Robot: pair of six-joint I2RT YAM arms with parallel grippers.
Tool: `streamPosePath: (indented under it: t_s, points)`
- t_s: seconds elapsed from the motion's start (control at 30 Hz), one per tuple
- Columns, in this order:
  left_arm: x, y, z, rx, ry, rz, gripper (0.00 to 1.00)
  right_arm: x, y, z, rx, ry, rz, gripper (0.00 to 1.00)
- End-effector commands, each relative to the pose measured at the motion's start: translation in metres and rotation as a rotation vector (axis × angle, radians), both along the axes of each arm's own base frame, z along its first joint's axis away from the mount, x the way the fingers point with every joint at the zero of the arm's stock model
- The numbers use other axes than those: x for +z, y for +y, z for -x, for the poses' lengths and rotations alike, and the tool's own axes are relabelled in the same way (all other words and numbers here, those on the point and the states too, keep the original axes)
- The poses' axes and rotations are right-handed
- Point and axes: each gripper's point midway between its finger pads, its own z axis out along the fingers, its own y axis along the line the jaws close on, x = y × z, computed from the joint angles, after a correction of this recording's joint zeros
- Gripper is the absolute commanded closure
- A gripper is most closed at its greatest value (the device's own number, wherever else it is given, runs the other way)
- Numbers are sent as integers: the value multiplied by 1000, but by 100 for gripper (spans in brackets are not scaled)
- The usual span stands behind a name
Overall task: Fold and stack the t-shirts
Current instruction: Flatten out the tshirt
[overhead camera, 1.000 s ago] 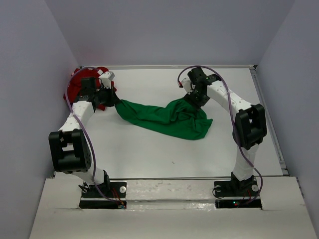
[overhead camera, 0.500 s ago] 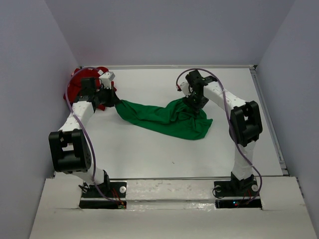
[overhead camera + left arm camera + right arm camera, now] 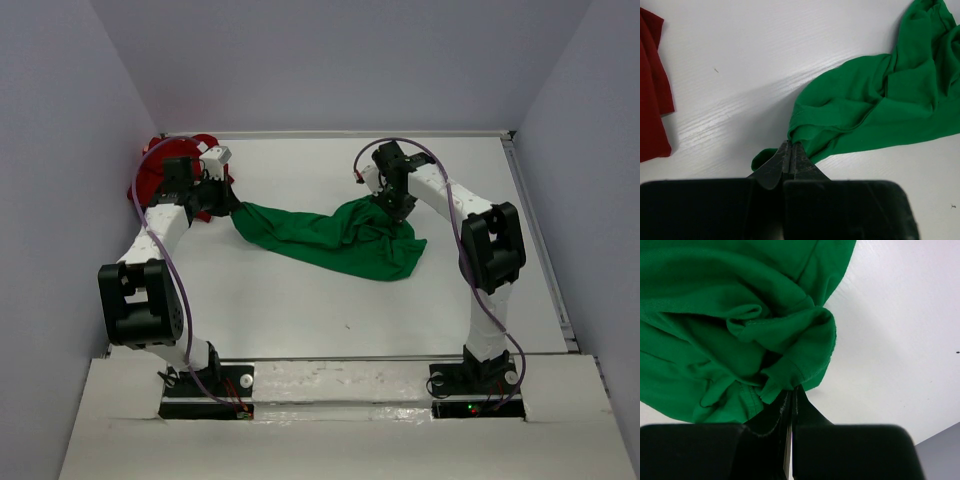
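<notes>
The green t-shirt [image 3: 330, 238] lies crumpled in a long band across the middle of the white table [image 3: 330, 310]. My left gripper [image 3: 232, 207] is shut on its left end; in the left wrist view the closed tips [image 3: 790, 145] pinch a fold of the green t-shirt [image 3: 875, 110]. My right gripper [image 3: 393, 203] is shut on the bunched right end, and its tips [image 3: 792, 389] clamp a hemmed fold of the green t-shirt [image 3: 715, 300]. The red t-shirt [image 3: 160, 170] sits bunched at the far left corner behind the left arm, its edge showing beside the gripper [image 3: 650, 100].
Grey walls close in the table on the left, back and right. A raised rail [image 3: 540, 240] runs along the table's right edge. The arm bases stand at the near edge.
My right gripper has gone from open to shut on the green t-shirt's right end, after moving slightly down. The left arm and the red t-shirt have not moved.
</notes>
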Motion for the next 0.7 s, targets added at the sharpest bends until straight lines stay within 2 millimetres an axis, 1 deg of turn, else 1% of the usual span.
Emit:
streamPosePath:
  t_s: [0.0,0.1,0.2,0.23,0.27,0.33,0.4,0.43,0.5,0.53,0.6,0.63,0.67]
  points:
    - [18,1,-2,1,-75,-34,100,18,-5,-5,-19,-47,13,100]
    - [21,1,-2,4,-86,-51,100,25,-14,-11,-39,-96,56,100]
    - [25,2,-3,14,-100,-70,99,39,-19,-22,-65,-174,75,100]
    - [26,1,-3,15,-103,-72,97,45,-22,-25,-79,-205,85,100]
    - [28,1,-3,15,-106,-77,93,55,-23,-29,-91,-241,83,100]
    - [28,2,-3,17,-108,-80,89,68,-29,-33,-119,-288,102,100]
    - [30,2,-4,19,-111,-80,71,83,-35,-38,-142,-344,124,100]
    - [30,2,-4,18,-111,-81,64,83,-35,-37,-142,-343,125,100]
    - [29,0,-3,7,-109,-76,44,86,-35,-36,-143,-349,119,100]
    - [30,-1,-3,0,-110,-72,36,86,-35,-35,-141,-346,115,100]
    - [30,-6,-1,-23,-108,-59,21,83,-36,-32,-140,-336,116,100]
    - [28,-7,0,-37,-100,-53,17,81,-36,-31,-139,-331,119,100]
    - [27,-14,3,-88,-102,-37,17,78,-37,-30,-139,-325,124,100]
